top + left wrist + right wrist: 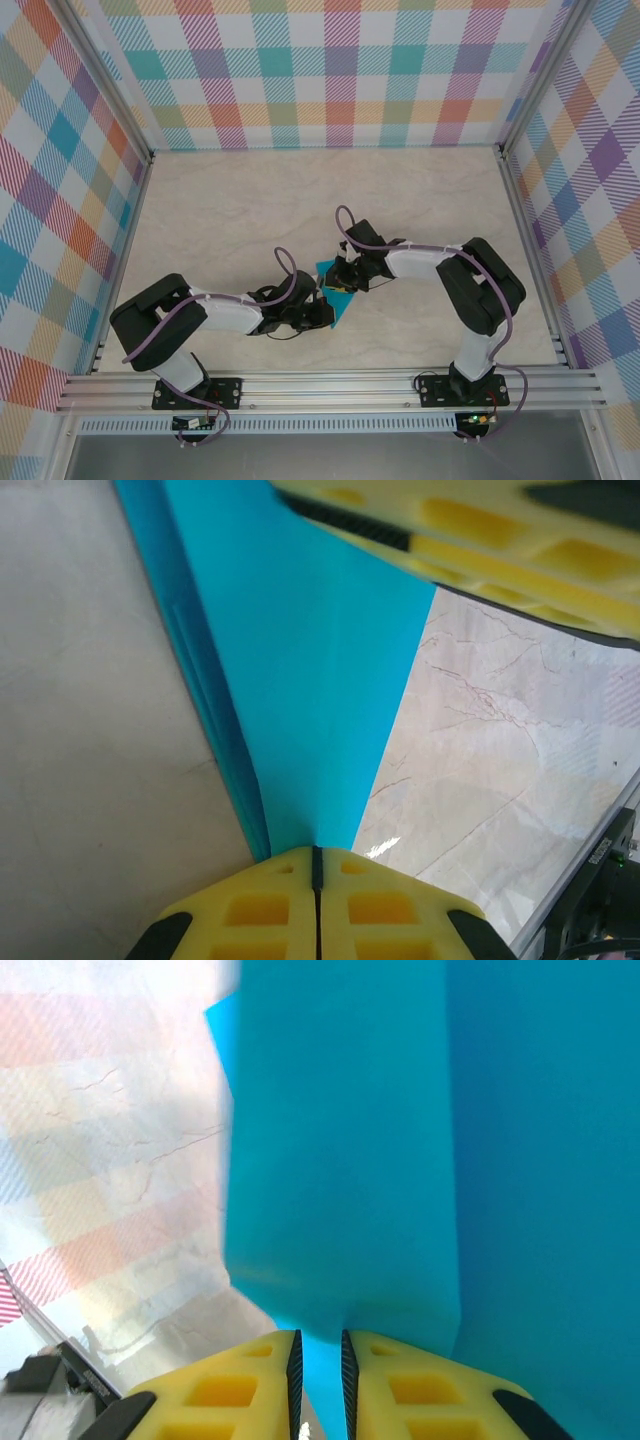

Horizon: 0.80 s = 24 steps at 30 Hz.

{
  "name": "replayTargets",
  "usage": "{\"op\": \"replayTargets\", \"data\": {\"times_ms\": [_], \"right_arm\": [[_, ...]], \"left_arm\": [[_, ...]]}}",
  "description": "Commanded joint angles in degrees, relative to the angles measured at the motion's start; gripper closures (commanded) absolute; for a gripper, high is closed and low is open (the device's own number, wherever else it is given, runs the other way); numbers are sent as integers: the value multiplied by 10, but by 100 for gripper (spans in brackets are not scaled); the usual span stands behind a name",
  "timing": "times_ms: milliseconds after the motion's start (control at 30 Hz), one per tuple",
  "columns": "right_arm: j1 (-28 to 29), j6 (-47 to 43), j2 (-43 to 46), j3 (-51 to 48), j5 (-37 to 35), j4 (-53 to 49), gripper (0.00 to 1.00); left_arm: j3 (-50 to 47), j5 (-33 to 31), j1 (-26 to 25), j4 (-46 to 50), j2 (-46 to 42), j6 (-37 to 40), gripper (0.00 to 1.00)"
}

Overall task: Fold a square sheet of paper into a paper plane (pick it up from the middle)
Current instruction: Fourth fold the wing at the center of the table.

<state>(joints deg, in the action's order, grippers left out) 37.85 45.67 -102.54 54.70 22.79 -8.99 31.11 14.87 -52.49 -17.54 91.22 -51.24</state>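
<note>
The left gripper [317,865] has its yellow fingers pressed flat together on the narrow end of the teal paper plane [310,680], which sits between the two grippers near the middle of the table [240,200]. The right gripper [320,1350] stands a slit apart with paper in the gap; whether it pinches, I cannot tell

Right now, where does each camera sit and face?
Top external: above and behind, looking down on the marble-patterned table; left arm and right arm show.
Left wrist: behind the shut left hand, facing the teal-blue folded paper plane.
Right wrist: behind the right hand, facing the plane.
Shared: all three show the plane.
</note>
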Motion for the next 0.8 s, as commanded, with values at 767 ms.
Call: {"op": "replayTargets", "data": {"times_ms": [767], "right_arm": [[-17,-63,-39,28,68,3,86]], "left_arm": [[-14,-19,-10,66,-3,6,94]]}}
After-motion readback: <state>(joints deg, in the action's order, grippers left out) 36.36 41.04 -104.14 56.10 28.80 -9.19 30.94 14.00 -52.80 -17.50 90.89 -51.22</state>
